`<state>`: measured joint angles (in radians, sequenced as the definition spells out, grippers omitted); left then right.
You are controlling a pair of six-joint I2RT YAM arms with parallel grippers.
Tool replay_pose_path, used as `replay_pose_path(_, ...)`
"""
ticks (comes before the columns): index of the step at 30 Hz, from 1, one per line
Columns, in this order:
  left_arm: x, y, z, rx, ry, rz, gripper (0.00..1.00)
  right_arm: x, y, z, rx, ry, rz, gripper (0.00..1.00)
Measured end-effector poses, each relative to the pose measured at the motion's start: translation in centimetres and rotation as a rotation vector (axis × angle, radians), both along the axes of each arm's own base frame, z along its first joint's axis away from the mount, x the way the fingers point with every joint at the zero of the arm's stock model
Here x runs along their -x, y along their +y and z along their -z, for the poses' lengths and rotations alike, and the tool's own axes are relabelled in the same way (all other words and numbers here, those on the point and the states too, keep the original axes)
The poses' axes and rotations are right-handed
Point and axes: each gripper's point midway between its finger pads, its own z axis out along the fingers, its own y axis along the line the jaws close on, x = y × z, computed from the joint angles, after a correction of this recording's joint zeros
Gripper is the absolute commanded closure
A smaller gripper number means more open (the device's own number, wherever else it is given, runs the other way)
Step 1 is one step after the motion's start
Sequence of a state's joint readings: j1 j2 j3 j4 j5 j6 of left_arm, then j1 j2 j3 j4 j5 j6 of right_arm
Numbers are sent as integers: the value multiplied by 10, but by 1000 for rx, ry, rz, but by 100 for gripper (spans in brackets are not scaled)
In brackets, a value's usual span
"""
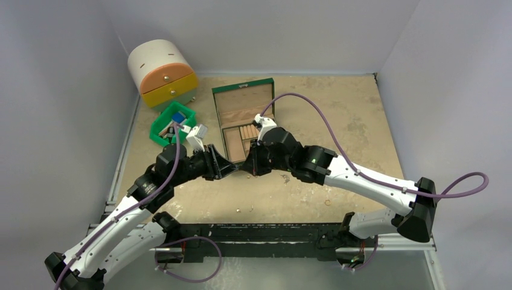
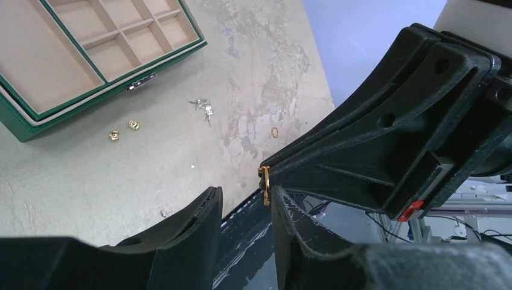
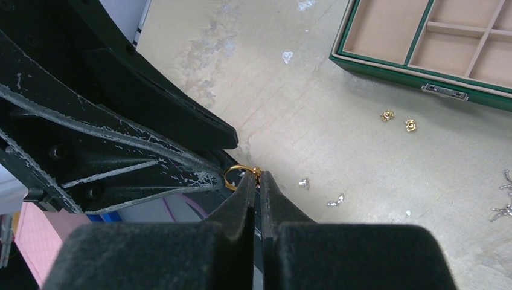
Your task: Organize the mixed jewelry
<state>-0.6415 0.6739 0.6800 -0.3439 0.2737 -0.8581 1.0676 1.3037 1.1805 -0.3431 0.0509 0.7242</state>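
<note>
The right gripper [image 3: 258, 180] has its fingers clenched on a thin gold metal ring [image 2: 264, 186]. It pinches only the band's edge, so most of the hoop sticks out free toward the left gripper [image 2: 244, 192]. I judge this is for a hand-over or re-grip: the left gripper's fingers are spread and grasp nothing, w/ the ring at the tip of one finger. If they touch, I cannot tell. Both meet above the sandy table [image 2: 72, 181], centre of the top view, just below the open green jewellery box w/ beige compartments [image 2: 90, 106], prob. where the ring should go.

Other pieces lie loose on the table: two small gold flower-shaped studs [image 2: 134, 125] near the box's latch, a silver charm [image 2: 202, 109], and a second small gold ring [image 2: 275, 132].

Hidden: in the top view the held ring is not visible, since the arms cover it & part of the box. Both wrist views cut the box off. The silver bits [image 3: 502, 211] at the right edge of the right wrist view are cropped, shape unclear.
</note>
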Motion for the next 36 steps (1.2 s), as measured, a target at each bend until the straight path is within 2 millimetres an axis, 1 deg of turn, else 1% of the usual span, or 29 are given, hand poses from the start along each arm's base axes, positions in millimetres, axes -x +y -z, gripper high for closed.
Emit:
replay_pose_path(6, 0, -2, -3, 18, 1, 0, 69, 2, 1, -1, -4, 3, -9, 100)
replay_pose_path(13, 0, -3, -5, 31, -2, 4, 73, 4, 5, -7, -19, 0, -22, 100)
replay_pose_path(15, -1, -4, -6, 34, -4, 5, 79, 4, 5, -7, -19, 0, -22, 100)
replay_pose_path(23, 1, -5, -7, 41, -5, 17, 99, 4, 8, -3, -10, 5, -26, 100)
replay_pose_path(30, 2, -5, -8, 44, -6, 19, 100, 4, 9, -3, -12, 4, -26, 100)
replay_pose_path(32, 2, -5, -8, 45, -8, 18, 100, 4, 9, -4, -15, 2, -27, 94)
replay_pose_path(36, 2, -5, -9, 48, -11, 19, 100, 5, 8, -6, -29, -5, -28, 86)
